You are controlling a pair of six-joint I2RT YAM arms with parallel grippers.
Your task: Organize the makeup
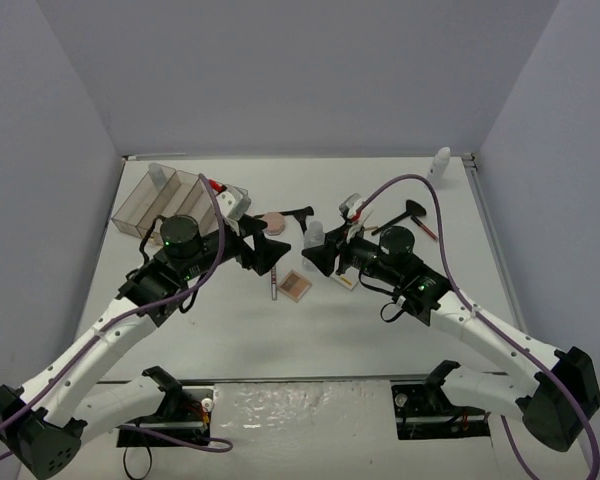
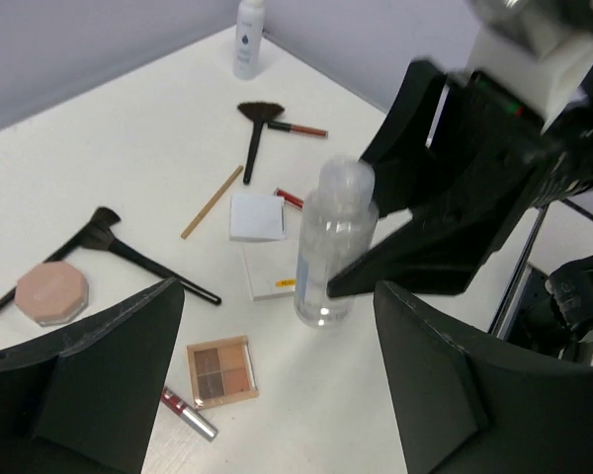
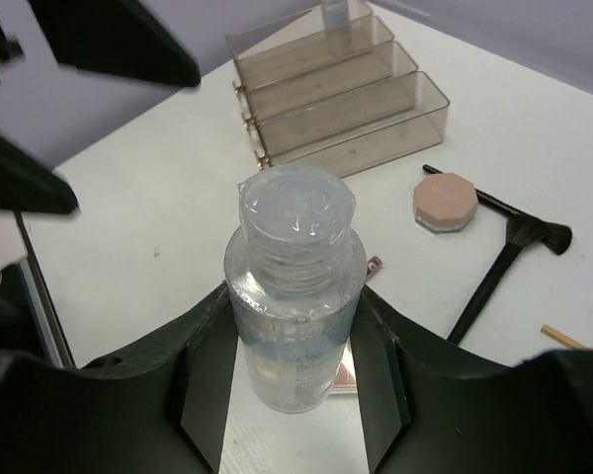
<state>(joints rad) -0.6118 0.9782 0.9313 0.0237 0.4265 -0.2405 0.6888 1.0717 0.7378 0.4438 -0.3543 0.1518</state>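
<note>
My right gripper [image 3: 296, 301] is shut on a clear bottle [image 3: 295, 286] and holds it upright at the table's middle [image 1: 313, 238]; whether its base touches the table I cannot tell. My left gripper [image 1: 273, 256] is open and empty, just left of the bottle [image 2: 331, 247]. The square palette [image 2: 220, 370] and a red lip tube [image 2: 188, 413] lie on the table below. A round pink compact [image 2: 49, 291], black brushes [image 2: 252, 138], white pads [image 2: 255, 215], a thin pencil [image 2: 212, 200] and a white bottle [image 2: 247, 39] lie on the table.
The clear organizer tray [image 1: 170, 200] stands at the back left, with a small bottle [image 3: 334, 12] in its far compartment. The two grippers face each other closely at mid-table. The white bottle [image 1: 440, 160] stands at the back right corner.
</note>
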